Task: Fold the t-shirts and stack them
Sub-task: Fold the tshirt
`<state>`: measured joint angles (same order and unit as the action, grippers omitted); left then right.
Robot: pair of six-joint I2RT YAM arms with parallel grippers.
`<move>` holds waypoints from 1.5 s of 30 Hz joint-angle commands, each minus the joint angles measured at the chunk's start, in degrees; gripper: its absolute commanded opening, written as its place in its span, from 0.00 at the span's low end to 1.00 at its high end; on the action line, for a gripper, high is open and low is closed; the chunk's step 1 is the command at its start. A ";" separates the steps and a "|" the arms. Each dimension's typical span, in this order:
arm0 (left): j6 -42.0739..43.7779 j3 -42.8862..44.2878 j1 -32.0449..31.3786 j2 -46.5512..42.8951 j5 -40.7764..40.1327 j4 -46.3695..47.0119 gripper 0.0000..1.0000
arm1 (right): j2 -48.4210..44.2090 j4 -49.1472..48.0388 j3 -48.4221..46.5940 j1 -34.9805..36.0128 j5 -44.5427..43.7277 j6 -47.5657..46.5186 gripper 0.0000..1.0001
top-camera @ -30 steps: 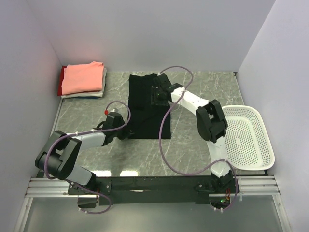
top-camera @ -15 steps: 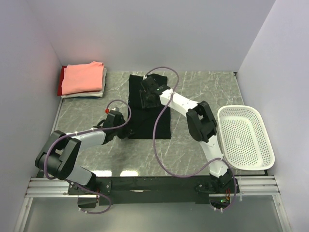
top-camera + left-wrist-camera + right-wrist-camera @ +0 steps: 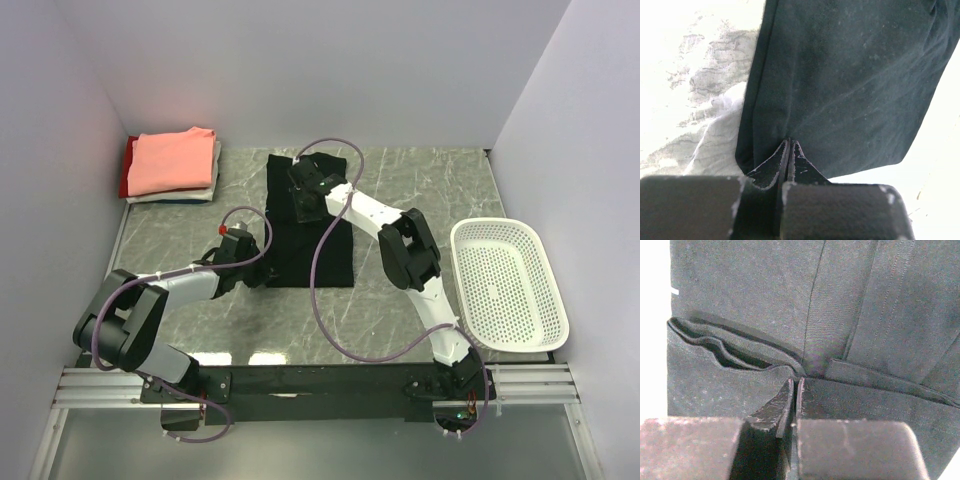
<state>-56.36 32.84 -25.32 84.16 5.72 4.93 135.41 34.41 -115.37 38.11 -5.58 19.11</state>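
Top view: black t-shirt (image 3: 312, 245) lies flat mid-table (image 3: 420, 190), a long rectangle, partly folded, narrow end toward 12. Folded stack (image 3: 172, 165) in 10 o'clock corner: salmon-pink on top, white and red edges beneath. Left gripper (image 3: 257, 272) at shirt's 7 o'clock corner, right gripper (image 3: 303, 203) over upper half. Mesh basket (image 3: 510, 285) at 4 o'clock.

Left wrist: fingers clenched on black hem, creases running from tips toward 12.

Right wrist: fingers pinched on fold where layered black hems meet.

Left pincer (image 3: 790, 143) and right pincer (image 3: 795, 382) are both clamped closed.
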 commanded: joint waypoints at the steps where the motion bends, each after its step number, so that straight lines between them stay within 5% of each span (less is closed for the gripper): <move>1: 1.34 1.35 -0.25 -0.22 0.79 0.35 0.01 | 0.82 -0.22 -2.84 0.30 -1.71 0.22 0.00; 6: 1.34 1.00 -0.25 -0.22 0.61 0.43 0.01 | 1.34 -0.58 -4.51 -0.14 -2.15 0.93 0.07; 13: 1.34 0.47 -0.34 -0.75 0.61 0.35 0.01 | 2.84 0.49 -6.37 -0.58 -1.89 0.84 0.39; 19: 1.69 0.82 -0.25 -1.37 0.61 -0.18 0.01 | -0.76 -0.04 -4.70 -2.42 -1.27 1.36 0.51; 32: 2.74 2.32 -0.25 -4.27 0.52 -2.47 0.01 | -16.05 -5.85 9.54 -4.18 1.71 6.11 0.49; 39: 2.13 0.21 -0.25 -4.18 0.17 -1.68 0.01 | -13.34 -9.63 14.39 -4.53 7.69 8.04 0.34; 45: 2.13 -1.90 -0.25 -4.09 -0.79 -1.24 0.01 | -7.98 -9.80 15.00 -7.69 11.38 10.24 0.33</move>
<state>-54.92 32.21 -25.32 81.47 5.67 2.66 125.95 26.06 -100.97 32.80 3.46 27.68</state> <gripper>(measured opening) 0.013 0.335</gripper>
